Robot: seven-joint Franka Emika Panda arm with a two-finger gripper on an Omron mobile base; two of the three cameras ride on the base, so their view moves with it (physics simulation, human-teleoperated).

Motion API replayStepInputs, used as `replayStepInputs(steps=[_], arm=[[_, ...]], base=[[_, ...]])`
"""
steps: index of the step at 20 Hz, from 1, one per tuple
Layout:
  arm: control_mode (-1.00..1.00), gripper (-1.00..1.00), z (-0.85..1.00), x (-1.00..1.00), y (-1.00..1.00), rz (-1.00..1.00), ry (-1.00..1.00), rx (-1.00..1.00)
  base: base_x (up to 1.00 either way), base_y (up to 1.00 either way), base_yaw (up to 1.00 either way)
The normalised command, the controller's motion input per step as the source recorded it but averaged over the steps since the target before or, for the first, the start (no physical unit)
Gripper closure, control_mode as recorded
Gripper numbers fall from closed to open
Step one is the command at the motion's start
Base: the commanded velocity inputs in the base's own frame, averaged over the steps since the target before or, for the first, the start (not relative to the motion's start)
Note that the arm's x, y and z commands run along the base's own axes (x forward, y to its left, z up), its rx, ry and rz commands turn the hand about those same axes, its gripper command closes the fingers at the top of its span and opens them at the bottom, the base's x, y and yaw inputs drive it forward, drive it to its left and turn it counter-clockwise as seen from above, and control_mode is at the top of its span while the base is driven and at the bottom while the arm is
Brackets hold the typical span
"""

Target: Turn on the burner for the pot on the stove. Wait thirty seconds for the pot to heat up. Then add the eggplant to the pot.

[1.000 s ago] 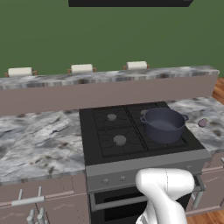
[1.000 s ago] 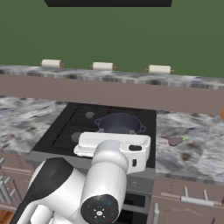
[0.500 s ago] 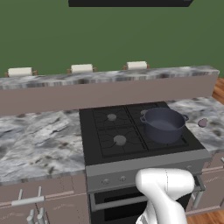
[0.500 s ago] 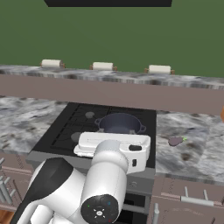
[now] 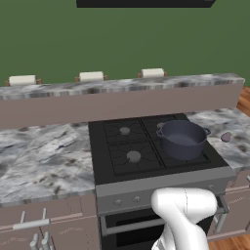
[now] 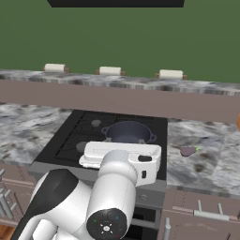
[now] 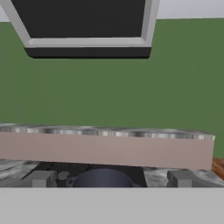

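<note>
The dark blue-grey pot (image 5: 183,139) (image 6: 129,132) stands on the front right burner of the black stove (image 5: 128,155) (image 6: 83,135). In the hand view the pot (image 7: 103,179) lies low and centred, between my two fingertips (image 7: 41,178). My gripper (image 7: 110,178) is open and empty, and it looks level over the cooktop toward the back wall. The white hand (image 6: 122,154) hovers at the stove's front edge, short of the pot. A small purple eggplant (image 5: 226,137) (image 6: 187,151) lies on the counter to the right of the stove. Small knobs (image 5: 117,201) line the grey front panel.
Marble counter (image 5: 39,156) runs on both sides of the stove. A raised ledge behind carries three pale rolls (image 5: 91,76). A dark range hood (image 7: 87,26) hangs above. Cabinet drawers with metal handles (image 5: 29,224) sit below the counter, and the oven door is under the panel.
</note>
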Motion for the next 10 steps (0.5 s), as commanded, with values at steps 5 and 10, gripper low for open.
replayStepInputs(steps=[5, 10], arm=[[-1.0, -1.0, 0.0, 0.0, 0.0, 0.0, 0.0, 0.0], [-1.0, -1.0, 0.0, 0.0, 0.0, 0.0, 0.0, 0.0]], base=[[0.0, 0.0, 0.0], [0.0, 0.0, 0.0]])
